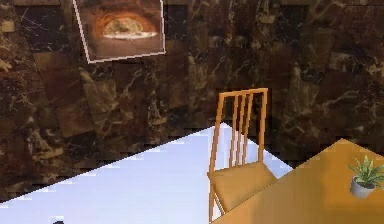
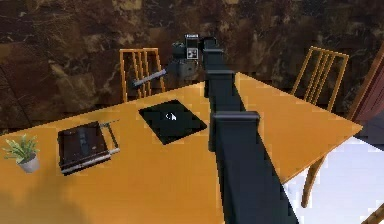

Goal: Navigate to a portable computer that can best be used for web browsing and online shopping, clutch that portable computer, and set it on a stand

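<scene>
A flat black laptop, lid down, lies near the middle of the orange wooden table in the arm side view. The dark arm bar reaches across the table just to the right of it. Beyond the laptop, the gripper points toward the view's left, at the table's far edge in front of a chair back. I cannot tell whether it holds anything.
A dark book-like block and a small potted plant sit on the table's left part. Wooden chairs stand behind the table against a dark marble wall. In the forward view are a chair, the table corner, the plant and a wall picture.
</scene>
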You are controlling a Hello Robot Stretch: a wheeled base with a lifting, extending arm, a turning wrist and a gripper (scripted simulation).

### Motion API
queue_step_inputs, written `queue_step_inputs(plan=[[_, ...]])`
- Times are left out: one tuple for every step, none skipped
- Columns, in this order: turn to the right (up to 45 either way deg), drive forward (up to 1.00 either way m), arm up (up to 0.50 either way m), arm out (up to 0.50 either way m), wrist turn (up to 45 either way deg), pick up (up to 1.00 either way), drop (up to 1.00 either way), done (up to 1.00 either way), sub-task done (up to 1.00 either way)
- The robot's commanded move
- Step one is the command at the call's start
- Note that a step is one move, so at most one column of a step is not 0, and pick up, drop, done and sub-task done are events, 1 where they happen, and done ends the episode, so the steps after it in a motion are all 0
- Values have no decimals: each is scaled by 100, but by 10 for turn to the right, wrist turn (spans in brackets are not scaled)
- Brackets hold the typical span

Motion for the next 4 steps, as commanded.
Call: queue_step_inputs(plan=[[0,0,0,0,120,0,0,0,0],[0,0,-30,0,0,0,0,0,0],[0,0,0,0,0,100,0,0,0],[0,0,10,0,0,0,0,0,0]])
